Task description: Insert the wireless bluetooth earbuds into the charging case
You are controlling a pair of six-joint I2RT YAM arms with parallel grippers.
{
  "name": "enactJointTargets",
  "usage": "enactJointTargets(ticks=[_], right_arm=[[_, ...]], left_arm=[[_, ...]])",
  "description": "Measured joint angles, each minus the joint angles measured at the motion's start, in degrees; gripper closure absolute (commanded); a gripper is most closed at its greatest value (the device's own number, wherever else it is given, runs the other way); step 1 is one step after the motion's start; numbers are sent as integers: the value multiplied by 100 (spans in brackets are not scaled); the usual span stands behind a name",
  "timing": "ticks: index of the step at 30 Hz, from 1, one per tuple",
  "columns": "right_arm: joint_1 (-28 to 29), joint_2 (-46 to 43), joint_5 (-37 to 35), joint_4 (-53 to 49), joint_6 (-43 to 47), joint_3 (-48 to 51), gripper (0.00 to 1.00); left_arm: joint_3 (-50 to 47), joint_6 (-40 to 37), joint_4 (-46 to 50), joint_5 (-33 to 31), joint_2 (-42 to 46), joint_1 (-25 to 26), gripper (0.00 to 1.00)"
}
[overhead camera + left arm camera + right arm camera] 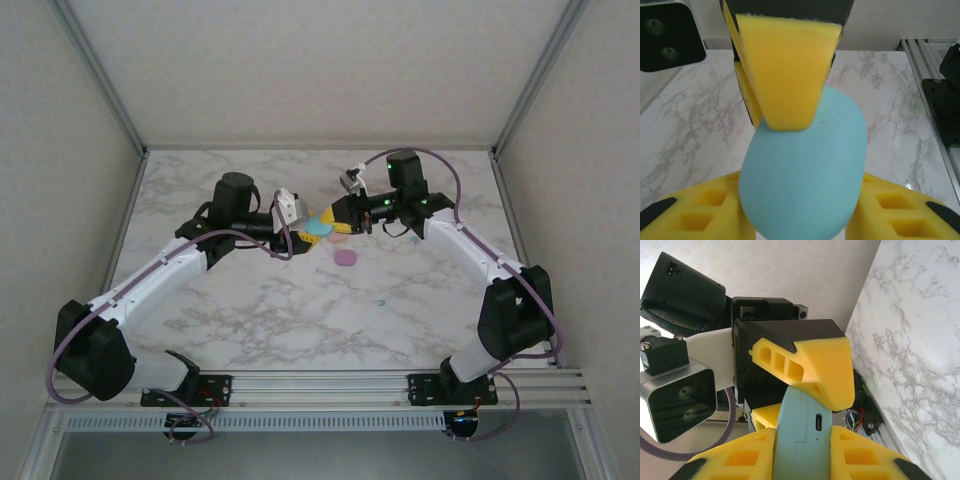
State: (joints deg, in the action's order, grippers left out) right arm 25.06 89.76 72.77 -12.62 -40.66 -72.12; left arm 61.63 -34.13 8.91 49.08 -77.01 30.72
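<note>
A teal oval charging case (319, 227) is held closed above the table's middle back, between both grippers. My left gripper (304, 224) is shut on it from the left, and the case (802, 170) sits between its yellow fingers (690, 212). My right gripper (335, 219) is shut on the same case (802, 440) from the right, its USB port facing the right wrist camera. One tiny teal earbud (379, 302) lies alone on the marble, well in front of both grippers. Pink and purple buds are hidden or too small to tell.
A purple oval case (346, 258) lies just in front of the grippers. A pink case (338, 238) lies partly under the right gripper. The marble table (250, 310) is walled on the left, right and back.
</note>
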Motion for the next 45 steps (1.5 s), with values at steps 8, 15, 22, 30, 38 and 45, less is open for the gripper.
enactJointTargets(ticks=[8,15,22,30,38,45], right_arm=[[2,26,-70,-175,101,-46,68],[22,-26,-557,-566,278,-98,55],[24,-332,-1097,-957,446,-107,53],[168,-433,-1327,-955,426,-105,54],[225,-422,-1471,-933,334,-107,76],[214,-415,-1263,-597,68,-61,84]], left_arm=[[11,22,149,-317,66,90,68],[15,160,251,-640,76,114,69],[20,358,284,-822,85,144,69],[70,461,302,-986,90,168,68],[85,461,326,-1115,96,234,60],[-96,564,50,-1176,376,201,32]])
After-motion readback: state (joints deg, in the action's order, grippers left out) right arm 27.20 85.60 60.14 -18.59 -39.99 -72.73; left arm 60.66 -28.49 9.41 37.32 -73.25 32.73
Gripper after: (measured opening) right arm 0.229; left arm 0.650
